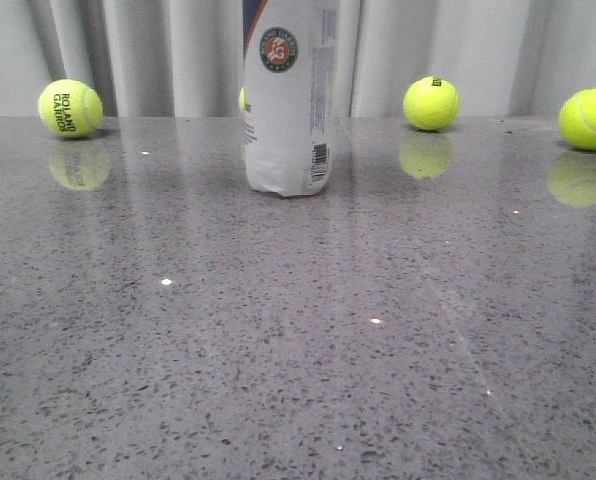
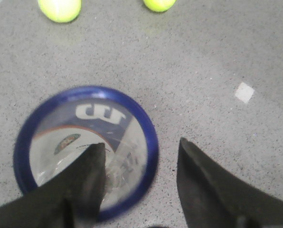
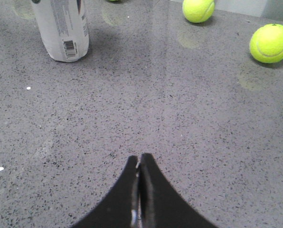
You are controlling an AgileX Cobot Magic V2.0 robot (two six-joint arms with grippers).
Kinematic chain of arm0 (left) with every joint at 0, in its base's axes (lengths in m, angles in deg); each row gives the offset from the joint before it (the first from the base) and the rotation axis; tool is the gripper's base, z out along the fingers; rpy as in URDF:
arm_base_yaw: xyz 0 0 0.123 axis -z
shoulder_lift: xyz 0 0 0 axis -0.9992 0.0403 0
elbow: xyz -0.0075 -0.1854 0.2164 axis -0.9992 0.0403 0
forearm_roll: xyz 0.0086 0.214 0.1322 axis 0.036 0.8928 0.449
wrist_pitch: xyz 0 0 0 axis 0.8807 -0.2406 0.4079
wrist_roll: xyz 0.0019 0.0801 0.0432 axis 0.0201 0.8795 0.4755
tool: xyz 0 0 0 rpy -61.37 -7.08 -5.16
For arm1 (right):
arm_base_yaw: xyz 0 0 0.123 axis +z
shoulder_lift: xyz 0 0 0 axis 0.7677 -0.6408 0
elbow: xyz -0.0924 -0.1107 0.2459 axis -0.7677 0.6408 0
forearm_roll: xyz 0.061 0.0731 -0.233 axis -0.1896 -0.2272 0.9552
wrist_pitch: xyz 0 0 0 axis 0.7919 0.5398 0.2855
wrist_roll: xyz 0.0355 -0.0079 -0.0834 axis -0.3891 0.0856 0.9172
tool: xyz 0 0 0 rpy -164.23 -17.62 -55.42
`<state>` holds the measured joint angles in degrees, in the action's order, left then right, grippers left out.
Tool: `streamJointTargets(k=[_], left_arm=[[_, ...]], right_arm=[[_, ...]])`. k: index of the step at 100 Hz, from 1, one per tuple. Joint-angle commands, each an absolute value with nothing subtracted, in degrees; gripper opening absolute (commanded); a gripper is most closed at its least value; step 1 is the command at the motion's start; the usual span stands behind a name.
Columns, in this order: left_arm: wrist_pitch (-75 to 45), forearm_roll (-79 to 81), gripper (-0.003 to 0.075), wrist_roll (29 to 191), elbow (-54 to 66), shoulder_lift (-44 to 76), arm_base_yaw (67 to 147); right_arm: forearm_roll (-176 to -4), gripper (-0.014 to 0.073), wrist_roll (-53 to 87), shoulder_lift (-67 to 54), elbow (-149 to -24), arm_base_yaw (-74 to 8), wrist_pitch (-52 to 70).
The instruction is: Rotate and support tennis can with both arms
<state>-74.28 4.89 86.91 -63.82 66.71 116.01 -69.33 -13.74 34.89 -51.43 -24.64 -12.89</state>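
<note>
White-labelled clear plastic tennis can [image 1: 286, 95] stands upright on speckled grey stone table [image 1: 278, 360]. Left gripper [image 2: 139, 166] part open over its navy rim; right gripper [image 3: 140, 166] closed, empty.

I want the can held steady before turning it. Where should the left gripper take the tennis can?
Probably at the navy rim, from above: the tennis can stands upright and the open left gripper hangs over its mouth, one finger over the opening, one outside.

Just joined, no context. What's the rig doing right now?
The tennis can stands upright on the grey table, tennis balls scattered behind it. The left claw is open above the can's navy rim, one finger over the opening, one outside; no grip visible. The right claw is shut and empty, low over the table, well away from the can.
</note>
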Motion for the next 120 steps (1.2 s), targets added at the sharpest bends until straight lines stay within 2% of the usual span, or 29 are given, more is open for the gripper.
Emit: streamJointTargets(k=[1,11,18,25,38,87,120], left_arm=[[-71.6,2.3,0.0337,86.4,-66.4,64.0,116.5],[-71.0,2.3,0.0334,86.4,-66.9,63.3,116.5],[-70.4,2.3,0.0297,86.4,-66.9,62.6,116.5],[-70.1,2.3,0.0204,86.4,-66.9,61.7,116.5],[-70.9,2.3,-0.0023,86.4,-66.7,60.2,116.5],[-72.2,0.4,-0.0020,86.4,-65.5,56.8,116.5],[-65.8,0.0,-0.0020,86.8,-50.4,47.7,116.5]], right_arm=[[-68.4,-0.0067,-13.6,34.4,-52.8,-24.9,-8.4],[-68.4,-0.0067,-13.6,34.4,-52.8,-24.9,-8.4],[-68.4,-0.0067,-13.6,34.4,-52.8,-24.9,-8.4],[-68.4,-0.0067,-13.6,34.4,-52.8,-24.9,-8.4],[-68.4,-0.0067,-13.6,34.4,-52.8,-24.9,-8.4],[-68.4,-0.0067,-13.6,34.4,-52.8,-24.9,-8.4],[-68.4,-0.0067,-13.6,34.4,-52.8,-24.9,-8.4]])
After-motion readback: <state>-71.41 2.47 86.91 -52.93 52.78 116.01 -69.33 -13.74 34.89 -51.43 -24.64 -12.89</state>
